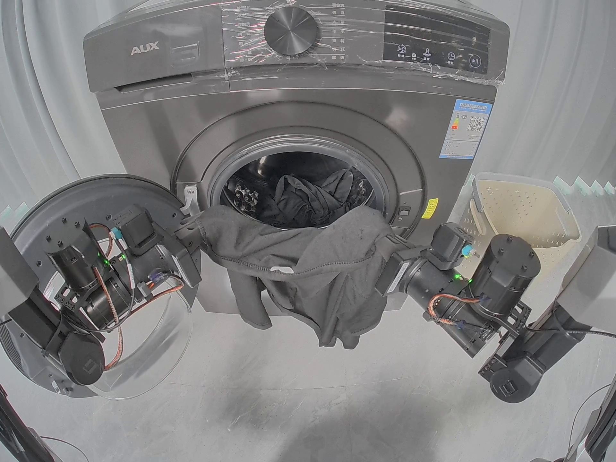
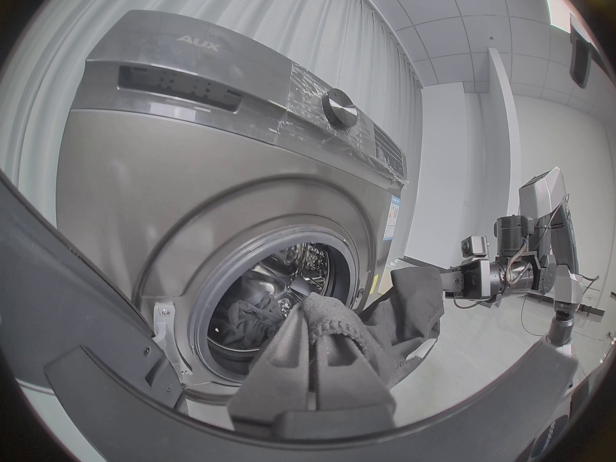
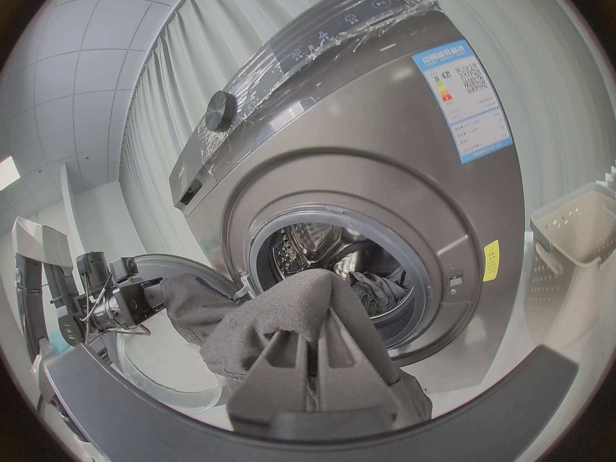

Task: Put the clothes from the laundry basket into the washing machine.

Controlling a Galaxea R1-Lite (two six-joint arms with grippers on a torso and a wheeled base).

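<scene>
Two grippers, one piece of clothing. The left gripper (image 1: 191,233) and the right gripper (image 1: 389,255) are each clamped onto an edge of the same dark grey garment (image 1: 308,258), so it's spread out between them like a little hammock. It sits right in front of the washing machine (image 1: 289,110), at the near side of the round opening. The top edge is roughly level with the opening's lower lip, and the loose ends dangle toward the floor.

From the left wrist view you can see the cloth bunched up over that gripper's fingers (image 2: 282,360). It's the same story on the right, with fabric draped over its fingers (image 3: 350,367) and pinched between them.

Farther in, the drum (image 1: 247,194) already has a crumpled dark bundle of clothes (image 1: 308,197) in it. The door (image 1: 83,200) is swung wide open to the left, behind the left arm.

The laundry basket (image 1: 526,213), cream plastic with small holes, stands on the floor just beside the machine's right side, beyond the right arm. I can't make out its bottom from here.
</scene>
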